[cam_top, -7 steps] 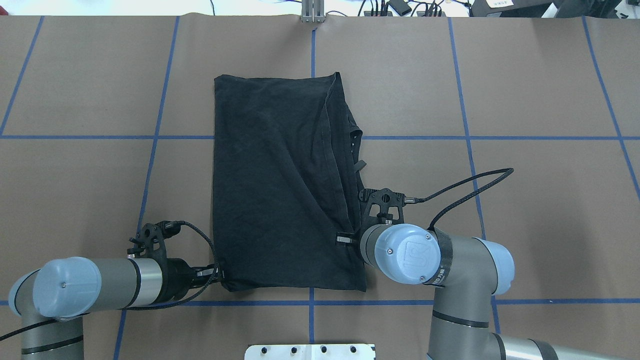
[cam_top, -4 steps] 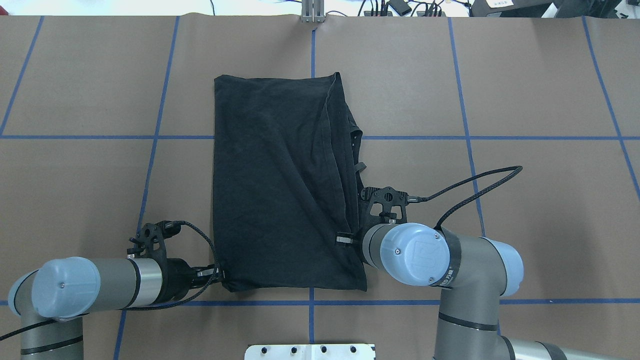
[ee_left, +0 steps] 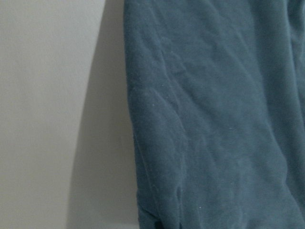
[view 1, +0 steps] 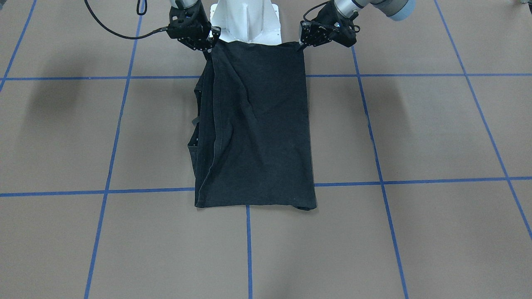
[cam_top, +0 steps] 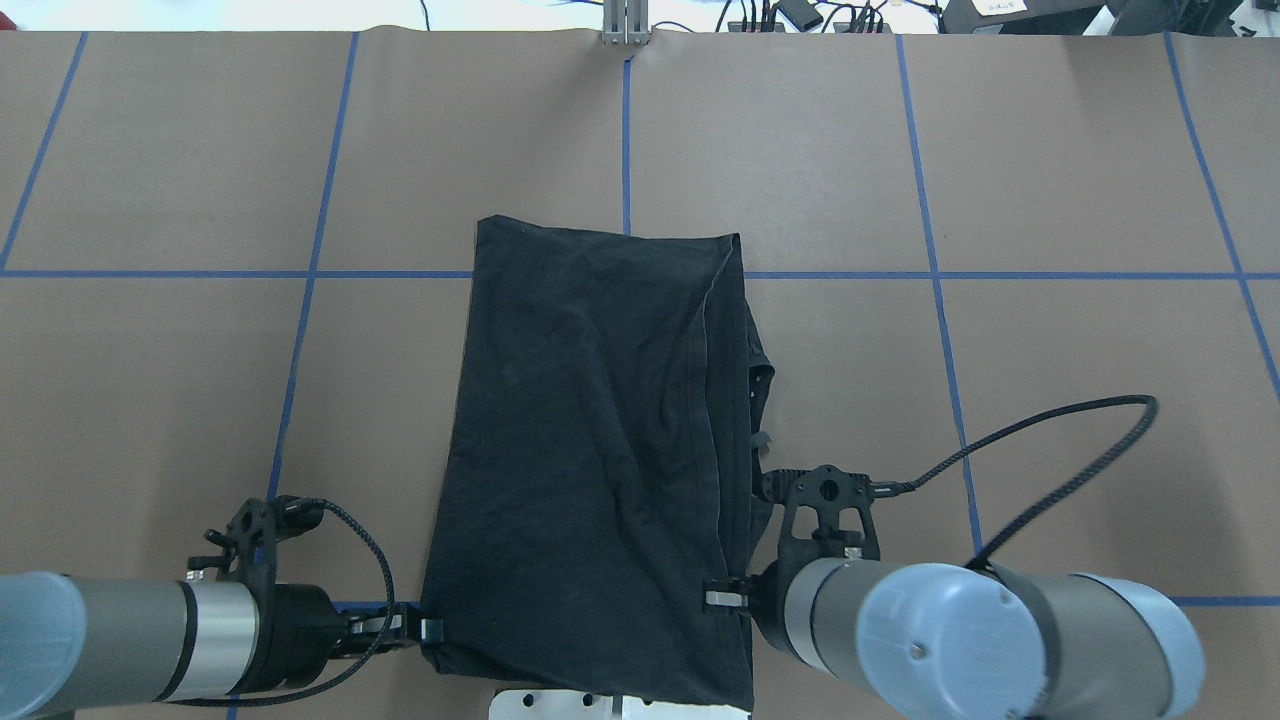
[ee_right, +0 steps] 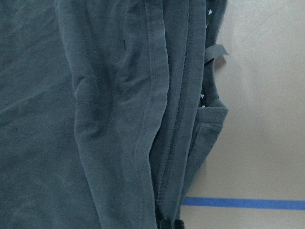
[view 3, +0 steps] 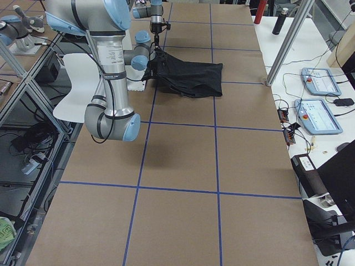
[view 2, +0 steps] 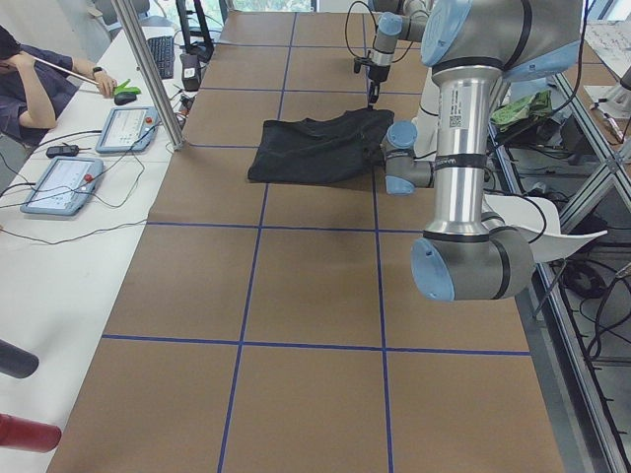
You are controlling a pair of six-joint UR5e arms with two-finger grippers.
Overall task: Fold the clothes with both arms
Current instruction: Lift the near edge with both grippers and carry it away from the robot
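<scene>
1. Front-facing view: your shirt (view 1: 257, 124) lies black side up, folded into a long strip. It runs from the white base (view 1: 245, 20) straight out across the brown table (view 1: 415, 124). The left gripper (view 1: 301, 42) pinches the shirt corner at one side of the base and the right gripper (view 1: 208, 45) pinches the other. Both pairs of fingers are closed on cloth, with the edge taut between them.
2. Overhead view: the held edge overlaps the front of the base, and the opposite edge lies flat, well away from it. The stacked layers run along the right gripper's side.
3. Left-side view: the left arm (view 2: 463, 197) stands large in front of the base, with the shirt just beyond it. You cannot judge the fingers from here.
4. Right-side view: the right arm (view 3: 111, 66) blocks part of the base, and the shirt stretches away from it.
5. Left wrist view: you see wrinkled cloth with bare table beside it. Dark fingertips at the bottom edge are closed on the shirt.
6. Right wrist view: layered hems and seams fill the picture, and a blue line (ee_right: 238, 202) crosses the table beside them. The fingertips grip the folded edge.
</scene>
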